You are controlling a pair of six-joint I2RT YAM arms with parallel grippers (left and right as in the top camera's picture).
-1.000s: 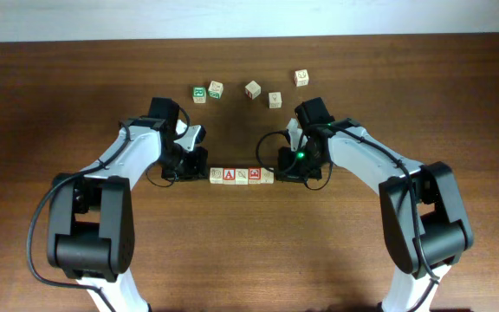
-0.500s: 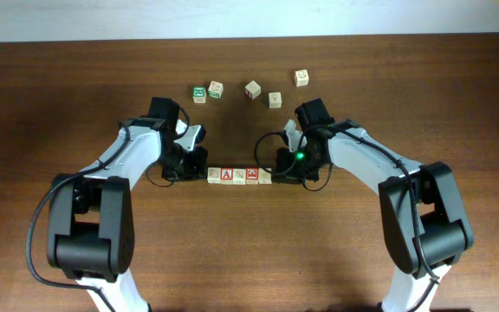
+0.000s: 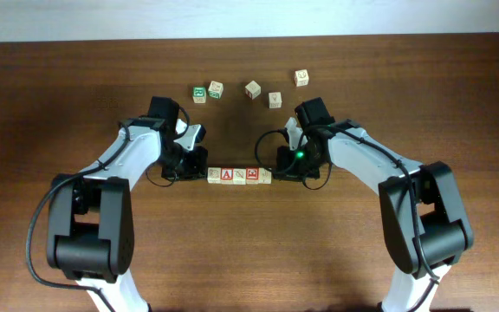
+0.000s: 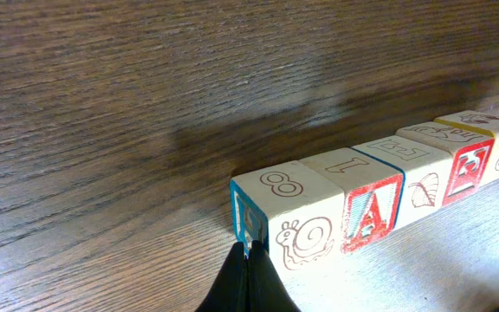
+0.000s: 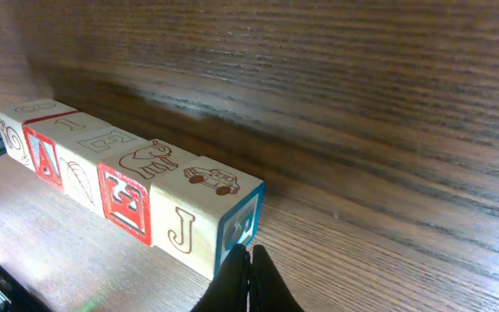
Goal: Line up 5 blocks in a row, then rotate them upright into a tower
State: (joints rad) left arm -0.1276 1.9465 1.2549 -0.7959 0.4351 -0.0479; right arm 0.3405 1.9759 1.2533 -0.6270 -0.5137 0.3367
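While both end effectors have their fingers pressed together with nothing clamped, we record the left end effector (image 4: 248,276) tip against the blue end face of the snail block (image 4: 294,217), and the right end effector (image 5: 249,276) tip against the blue end face of the J block (image 5: 199,217). The five blocks (image 3: 241,175) sit touching in one straight row at the centre of the worktop (image 3: 249,260), running 9 to 3 o'clock between the end effectors, the red A block (image 4: 369,204) second from 9 o'clock. Loose cubes (image 3: 252,89), among them a green-printed cube (image 3: 199,94), lie scattered at 12 o'clock from the row, well apart.
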